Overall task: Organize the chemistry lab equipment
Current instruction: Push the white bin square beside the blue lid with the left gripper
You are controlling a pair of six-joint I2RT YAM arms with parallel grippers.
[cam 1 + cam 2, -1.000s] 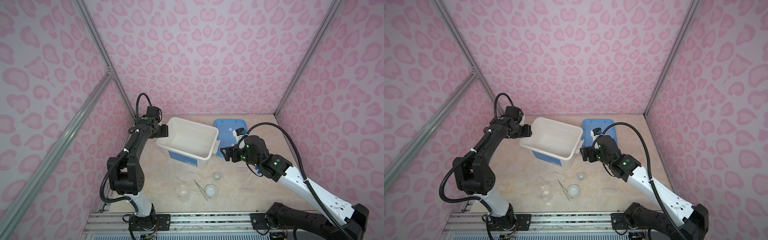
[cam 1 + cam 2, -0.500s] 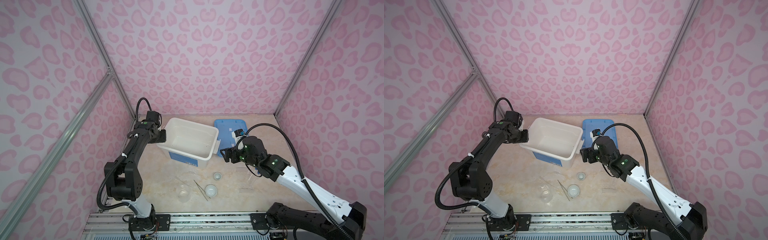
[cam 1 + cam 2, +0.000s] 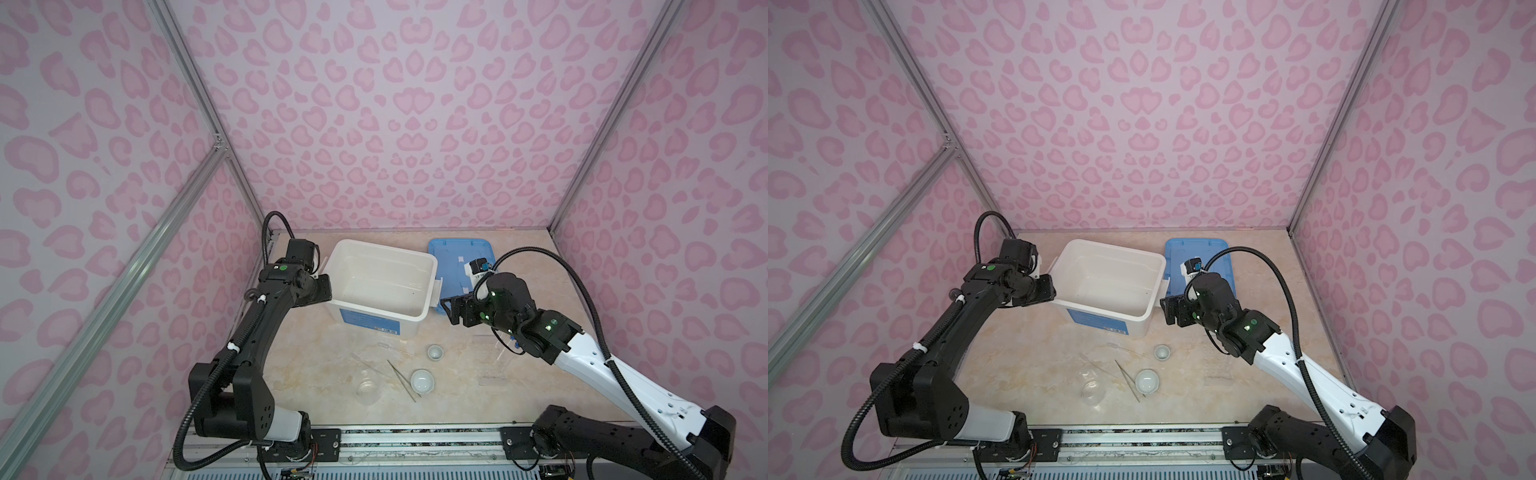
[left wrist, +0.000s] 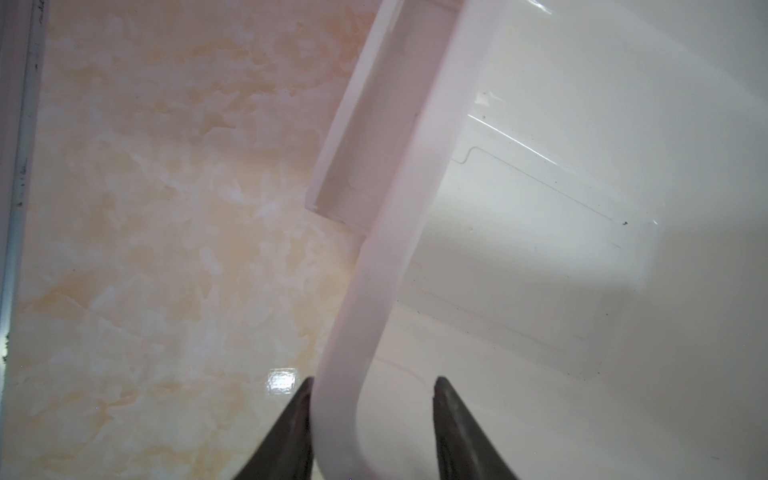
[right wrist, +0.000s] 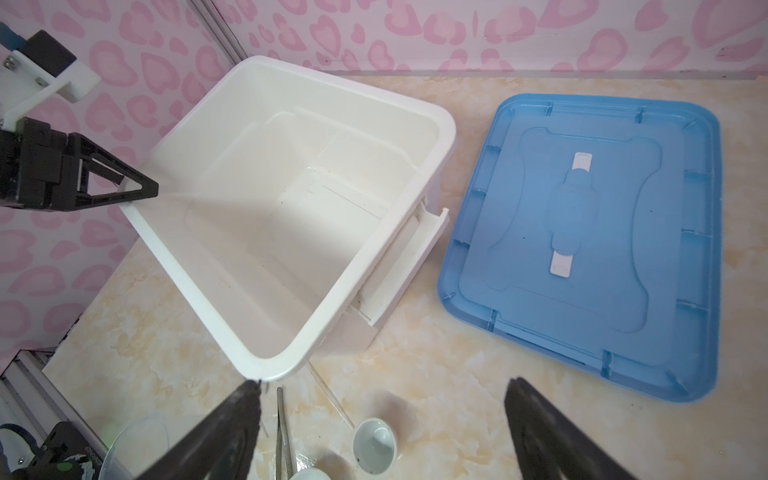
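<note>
My left gripper [image 3: 326, 289] [image 4: 374, 380] stands astride the left rim of the big white box [image 3: 374, 312]. One finger touches the rim [image 4: 353, 332]; the other stands off inside the box, so the jaws are open. My right gripper [image 3: 451, 309] [image 5: 382, 381] hangs wide open beside the box's right handle, holding nothing. On the table in front lie two small white dishes [image 3: 435, 353] [image 3: 422, 381], thin tweezers [image 3: 401, 375], a clear glass vessel [image 3: 368, 387] and faint clear droppers [image 3: 395, 349]. A clear rack [image 3: 492, 357] lies partly under the right arm.
The white box [image 5: 415, 178] is empty and sits askew at the back middle. Its blue lid [image 3: 457, 257] [image 5: 582, 232] lies flat behind my right gripper. Pink patterned walls close in three sides, and a metal rail [image 3: 415, 436] runs along the front edge.
My left gripper slid forward along the box's left rim and its jaws narrowed around it. The right arm shifted only slightly, with its gripper still wide open.
</note>
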